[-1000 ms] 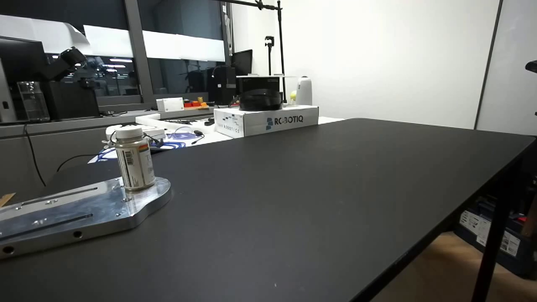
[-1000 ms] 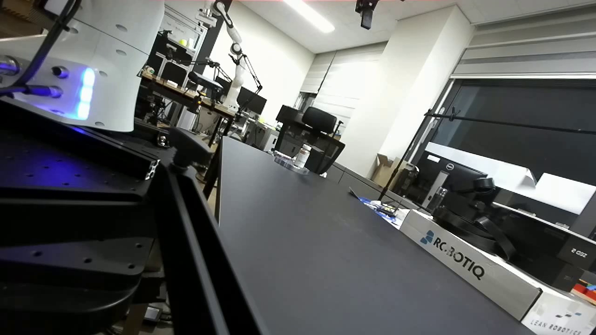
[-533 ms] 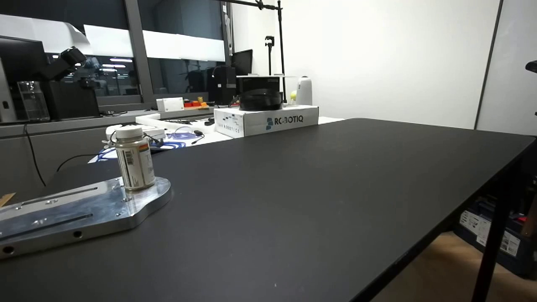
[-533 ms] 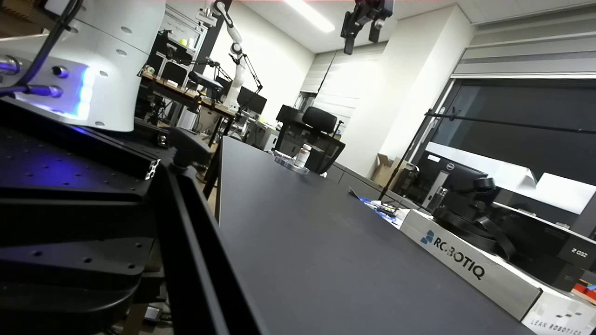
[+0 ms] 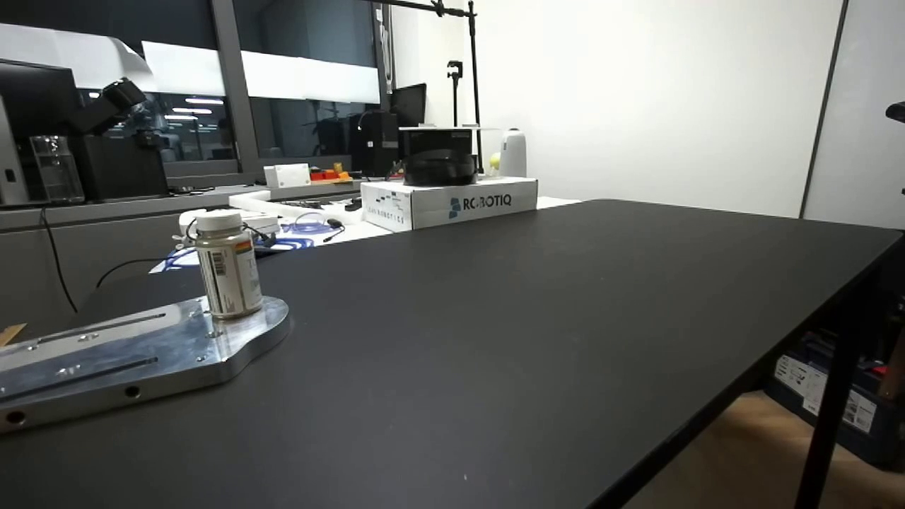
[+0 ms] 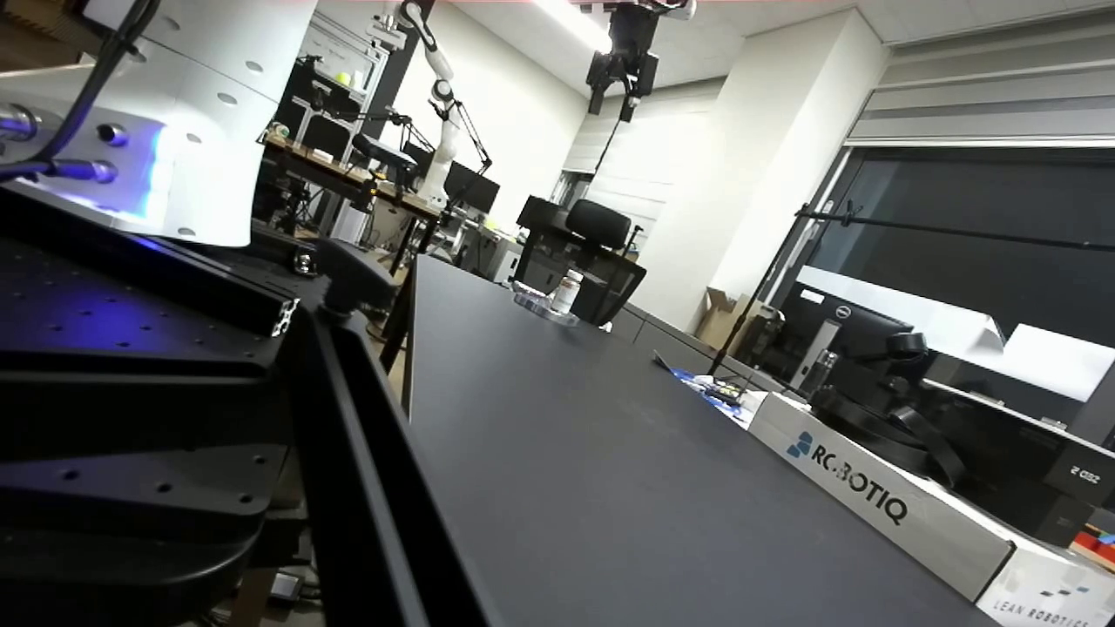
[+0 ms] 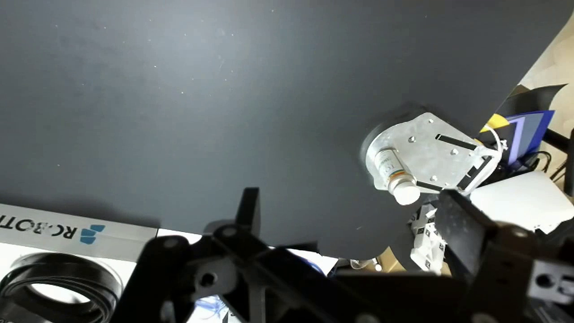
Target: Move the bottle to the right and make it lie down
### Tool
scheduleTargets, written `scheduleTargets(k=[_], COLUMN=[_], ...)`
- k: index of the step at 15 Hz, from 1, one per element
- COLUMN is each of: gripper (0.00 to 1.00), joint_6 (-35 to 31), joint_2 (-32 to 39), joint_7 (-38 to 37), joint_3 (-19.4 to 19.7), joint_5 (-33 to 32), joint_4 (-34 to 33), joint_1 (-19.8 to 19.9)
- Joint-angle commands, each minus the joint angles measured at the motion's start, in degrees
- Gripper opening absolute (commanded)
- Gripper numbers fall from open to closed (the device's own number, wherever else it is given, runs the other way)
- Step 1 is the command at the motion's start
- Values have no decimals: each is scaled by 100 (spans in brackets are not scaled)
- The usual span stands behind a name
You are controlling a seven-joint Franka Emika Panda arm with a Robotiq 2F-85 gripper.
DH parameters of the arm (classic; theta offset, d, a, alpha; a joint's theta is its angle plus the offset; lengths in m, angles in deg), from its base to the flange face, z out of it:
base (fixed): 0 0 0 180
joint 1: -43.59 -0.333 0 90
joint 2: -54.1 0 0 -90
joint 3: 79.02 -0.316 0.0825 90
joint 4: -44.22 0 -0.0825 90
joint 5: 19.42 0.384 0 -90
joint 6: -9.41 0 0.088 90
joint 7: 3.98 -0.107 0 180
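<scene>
The bottle (image 5: 232,276) is small and grey with a pale label and white cap. It stands upright near the rounded end of a flat silver metal plate (image 5: 173,339). The bottle (image 6: 566,293) and plate (image 6: 557,320) also show in another exterior view. In the wrist view the bottle (image 7: 391,168) and plate (image 7: 432,152) lie right of centre, beyond the fingertips. My gripper (image 6: 613,109) hangs high above the table, well clear of the bottle. In the wrist view my gripper (image 7: 352,202) has its fingers wide apart with nothing between them.
The black table (image 5: 495,339) stretches beside the plate. A white ROBOTIQ box (image 5: 474,203) stands along its far edge and also shows in the wrist view (image 7: 121,237). Cables (image 5: 290,244) lie beside the box. A chair (image 6: 601,252) stands behind the plate.
My gripper has come down into an exterior view and moved left there, toward the bottle's end of the table. The bottle and plate have not moved.
</scene>
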Motion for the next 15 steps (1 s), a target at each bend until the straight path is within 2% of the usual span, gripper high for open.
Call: scheduleTargets(k=[1,7,10,15], gripper=[100,100,100,100], joint_6=[19,19,-559,-1322], joint_2=[1,-61,692,2424], joint_7=[-6,50,1,158], joint_3=[32,103,-68,-347], joint_5=[-13,-15,-268,-420], joint_4=[17,79,-231,-1154], joint_1=[2,63,109,-167])
